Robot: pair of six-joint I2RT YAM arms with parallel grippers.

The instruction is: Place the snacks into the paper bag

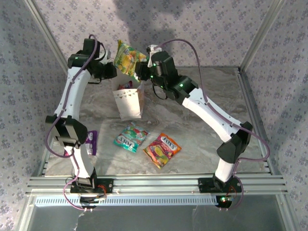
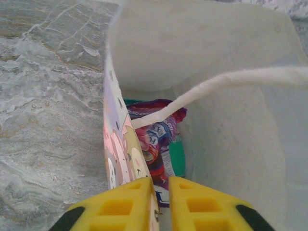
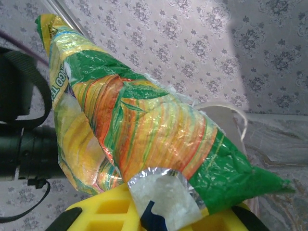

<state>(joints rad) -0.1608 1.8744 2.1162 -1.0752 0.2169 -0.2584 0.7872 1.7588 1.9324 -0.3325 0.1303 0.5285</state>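
Loading step in hand: yellow-green packet [image 3: 144,130] is held up above the mouth of the paper bag [image 1: 129,103], pinched by its foil seal in your right gripper [image 3: 159,211]. Bag stands upright mid-table, with a purple packet [image 2: 154,139] inside. Left gripper [image 2: 161,202] sits astride the bag's wall, jaws nearly together; can't tell if it's clamping. Next, I'd say: lower the packet straight in, clear of the cord handle [image 2: 231,82], then release. Teal packet [image 1: 130,137] and red-orange packet [image 1: 162,149] lie on the table [image 1: 202,120].
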